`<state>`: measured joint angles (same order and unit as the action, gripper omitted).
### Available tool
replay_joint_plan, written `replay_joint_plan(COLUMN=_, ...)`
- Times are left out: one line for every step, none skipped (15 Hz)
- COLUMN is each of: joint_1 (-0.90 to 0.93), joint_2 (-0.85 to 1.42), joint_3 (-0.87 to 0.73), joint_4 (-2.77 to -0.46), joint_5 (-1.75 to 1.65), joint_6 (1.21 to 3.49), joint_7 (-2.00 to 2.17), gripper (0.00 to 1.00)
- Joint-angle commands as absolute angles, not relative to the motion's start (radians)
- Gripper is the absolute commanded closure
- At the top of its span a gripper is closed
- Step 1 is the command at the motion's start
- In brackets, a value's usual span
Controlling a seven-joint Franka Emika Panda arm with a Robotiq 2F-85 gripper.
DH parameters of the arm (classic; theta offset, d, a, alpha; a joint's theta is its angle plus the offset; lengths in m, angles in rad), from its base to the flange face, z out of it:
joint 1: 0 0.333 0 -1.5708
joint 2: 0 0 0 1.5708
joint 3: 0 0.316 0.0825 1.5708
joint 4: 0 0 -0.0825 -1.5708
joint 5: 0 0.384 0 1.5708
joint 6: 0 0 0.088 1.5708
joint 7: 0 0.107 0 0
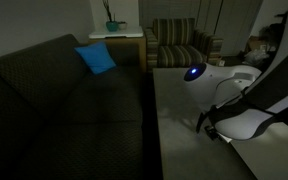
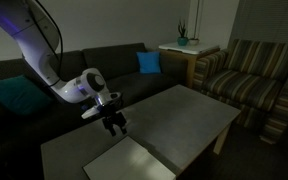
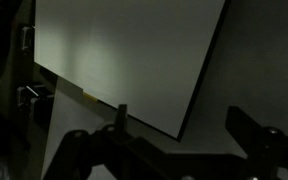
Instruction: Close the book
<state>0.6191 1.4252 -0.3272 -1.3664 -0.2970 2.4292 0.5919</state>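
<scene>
The book (image 2: pixel 132 160) is a pale grey-white flat rectangle lying at the near end of the darker grey table (image 2: pixel 184 115). It fills the upper part of the wrist view, where the book (image 3: pixel 124 55) shows a dark edge down its right side. My gripper (image 2: pixel 115 126) hangs just above the table beside the book's far edge, pointing down. In the wrist view my gripper (image 3: pixel 184 130) is open, its fingers (image 3: pixel 249 128) wide apart with nothing between them and only table surface below. The other exterior view shows my gripper (image 1: pixel 209 125) over the table (image 1: pixel 179 120); the book shows there too.
A dark sofa (image 2: pixel 84 70) runs along the table's far side with a blue cushion (image 2: pixel 149 62) and a teal cushion (image 2: pixel 19 95). A striped armchair (image 2: pixel 249 80) stands past the table's end. A side table with a plant (image 2: pixel 184 45) is in the corner.
</scene>
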Motion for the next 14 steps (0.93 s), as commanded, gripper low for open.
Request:
replay_joint_plan(joint_1=0.602, joint_2=1.453, joint_3=-0.333, joint_4=-1.332, joint_5=-0.323, joint_6=2.413, joint_7=0.596, gripper=0.00)
replay_joint_plan(joint_1=0.584, joint_2=1.459, joint_3=-0.321, joint_4=-1.327, joint_5=-0.313, joint_6=2.423, joint_7=0.591, gripper=0.00)
replay_joint_plan(joint_1=0.568, joint_2=1.469, joint_3=-0.312, joint_4=-1.320, joint_5=-0.306, joint_6=2.430, joint_7=0.588, gripper=0.00)
replay_joint_plan(joint_1=0.555, joint_2=1.477, joint_3=-0.305, joint_4=-1.314, joint_5=-0.301, joint_6=2.436, joint_7=0.584, gripper=0.00)
replay_joint_plan(joint_1=0.541, joint_2=1.486, joint_3=-0.295, joint_4=-1.308, joint_5=-0.294, joint_6=2.435, joint_7=0.582, gripper=0.00)
replay_joint_plan(joint_1=0.528, joint_2=1.493, joint_3=-0.286, joint_4=-1.305, joint_5=-0.291, joint_6=2.436, joint_7=0.579, gripper=0.00)
replay_joint_plan(joint_1=0.505, joint_2=1.467, joint_3=-0.260, joint_4=-1.336, joint_5=-0.300, joint_6=2.448, joint_7=0.582, gripper=0.00)
replay_joint_plan(joint_1=0.486, joint_2=1.474, joint_3=-0.244, joint_4=-1.328, joint_5=-0.293, joint_6=2.451, joint_7=0.575, gripper=0.00)
replay_joint_plan(joint_1=0.460, joint_2=1.475, joint_3=-0.219, joint_4=-1.325, joint_5=-0.280, joint_6=2.458, joint_7=0.571, gripper=0.00)
replay_joint_plan(joint_1=0.441, joint_2=1.474, joint_3=-0.201, joint_4=-1.327, joint_5=-0.270, joint_6=2.468, joint_7=0.568, gripper=0.00)
replay_joint_plan(joint_1=0.432, joint_2=1.474, joint_3=-0.194, joint_4=-1.331, joint_5=-0.262, joint_6=2.472, joint_7=0.577, gripper=0.00)
replay_joint_plan(joint_1=0.431, joint_2=1.474, joint_3=-0.195, joint_4=-1.336, joint_5=-0.259, joint_6=2.477, joint_7=0.587, gripper=0.00)
replay_joint_plan(joint_1=0.432, joint_2=1.474, joint_3=-0.199, joint_4=-1.339, joint_5=-0.260, joint_6=2.478, joint_7=0.595, gripper=0.00)
replay_joint_plan(joint_1=0.436, joint_2=1.474, joint_3=-0.207, joint_4=-1.342, joint_5=-0.261, joint_6=2.475, joint_7=0.604, gripper=0.00)
